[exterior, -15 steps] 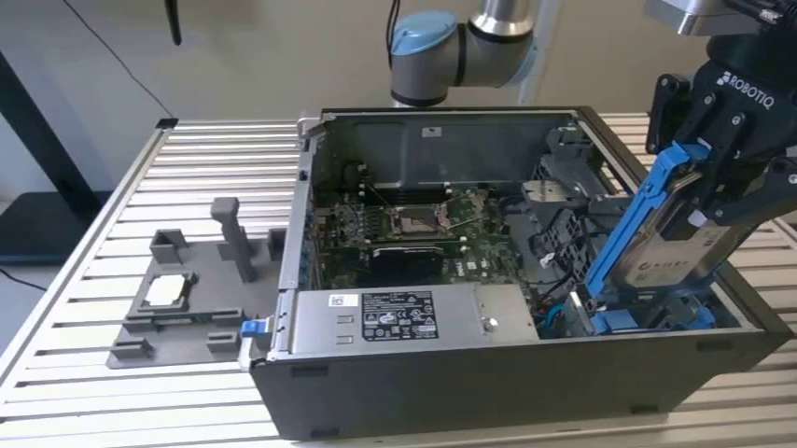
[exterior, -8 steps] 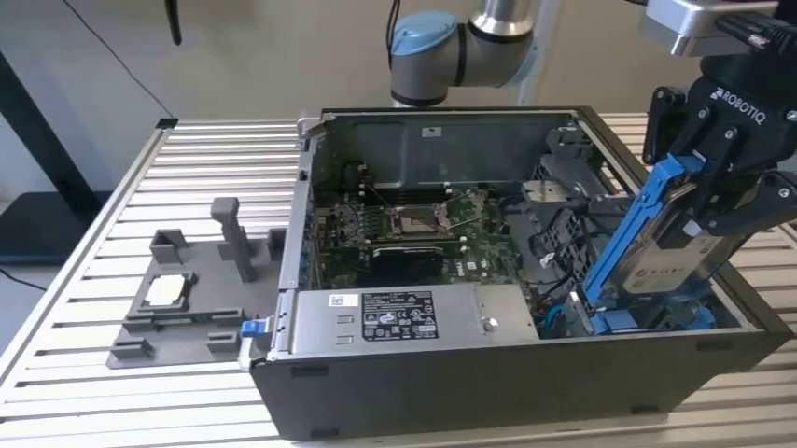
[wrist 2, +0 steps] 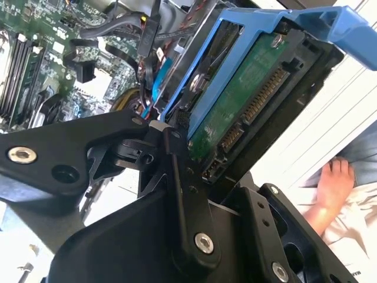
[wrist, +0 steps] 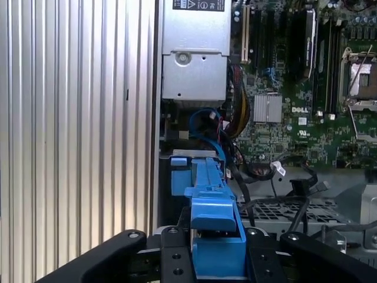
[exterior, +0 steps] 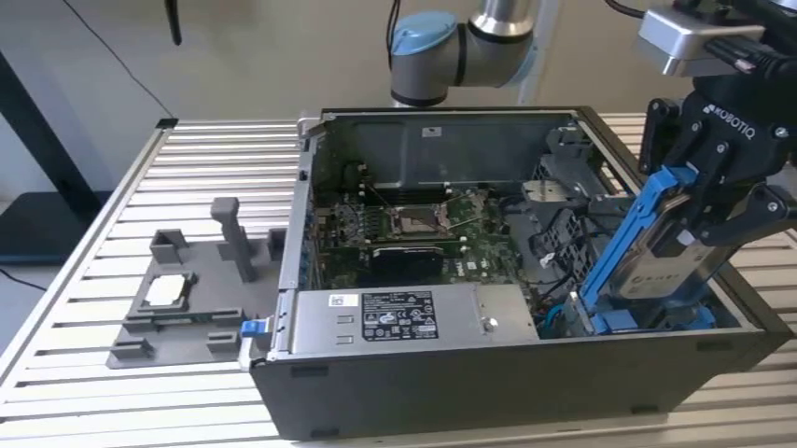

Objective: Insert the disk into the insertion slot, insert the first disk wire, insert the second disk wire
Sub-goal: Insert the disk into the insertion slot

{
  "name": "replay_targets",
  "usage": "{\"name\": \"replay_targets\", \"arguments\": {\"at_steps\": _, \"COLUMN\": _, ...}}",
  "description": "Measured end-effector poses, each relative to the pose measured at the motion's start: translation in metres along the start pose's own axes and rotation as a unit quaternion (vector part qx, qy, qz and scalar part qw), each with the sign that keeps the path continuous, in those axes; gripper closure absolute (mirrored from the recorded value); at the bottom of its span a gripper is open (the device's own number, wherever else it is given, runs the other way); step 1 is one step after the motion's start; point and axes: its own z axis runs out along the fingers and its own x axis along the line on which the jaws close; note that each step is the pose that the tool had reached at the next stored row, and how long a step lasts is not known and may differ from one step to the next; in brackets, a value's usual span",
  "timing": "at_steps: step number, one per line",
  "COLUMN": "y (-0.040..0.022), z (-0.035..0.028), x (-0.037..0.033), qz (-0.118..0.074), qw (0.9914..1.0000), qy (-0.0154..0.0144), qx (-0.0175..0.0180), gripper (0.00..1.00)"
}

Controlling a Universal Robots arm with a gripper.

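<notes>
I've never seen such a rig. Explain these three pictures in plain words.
A robot arm works on an open computer case standing on a slatted metal table. The exterior view is from a camera off the arm; both wrist views are from cameras riding near its pincer. The pincer is shut on the disk, a hard drive in a blue carrier, tilted with its lower end inside the case. A grey fixture lies beside the case. A person's hand shows in the second wrist view.

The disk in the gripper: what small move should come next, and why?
Probably a slow push down along the tilt of the disk: the gripper grips it, its lower end sits inside the computer case at the exterior view's right, most of it above the rim.
</notes>
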Motion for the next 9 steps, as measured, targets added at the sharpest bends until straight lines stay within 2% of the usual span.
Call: {"name": "replay_targets", "arguments": {"at_steps": 9, "y": -0.0006, "z": 0.0144, "x": 0.0000, "qz": 0.000, "qw": 0.99998, "qy": -0.0059, "qx": 0.0004, "gripper": 0.67}}
